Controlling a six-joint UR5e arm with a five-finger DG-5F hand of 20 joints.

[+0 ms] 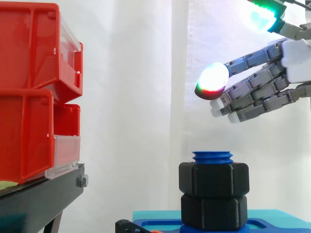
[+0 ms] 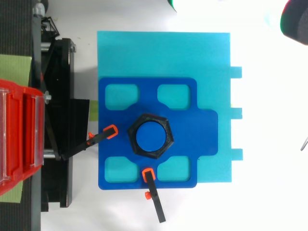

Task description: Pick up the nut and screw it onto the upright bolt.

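Note:
A blue upright bolt (image 1: 212,156) stands on a dark blue fixture (image 2: 187,154), with two black hex nuts stacked on it; the upper nut (image 1: 214,178) sits just below the bolt's threaded top. From above, the nut (image 2: 150,135) rings the bolt's round blue head (image 2: 149,135). My hand (image 1: 265,85) hangs above and to the right of the bolt, clear of it. Its fingers are stretched out and relaxed, holding nothing, with a fingertip pad (image 1: 213,77) glowing white and red. A glowing pad (image 2: 294,21) shows at the top right corner of the top view.
Red bins (image 1: 34,92) stand stacked on a black stand (image 1: 39,194) at the left. The fixture rests on a cyan plate (image 2: 163,53), held by two black clamps with orange tips (image 2: 111,131), (image 2: 147,174). A white curtain hangs behind.

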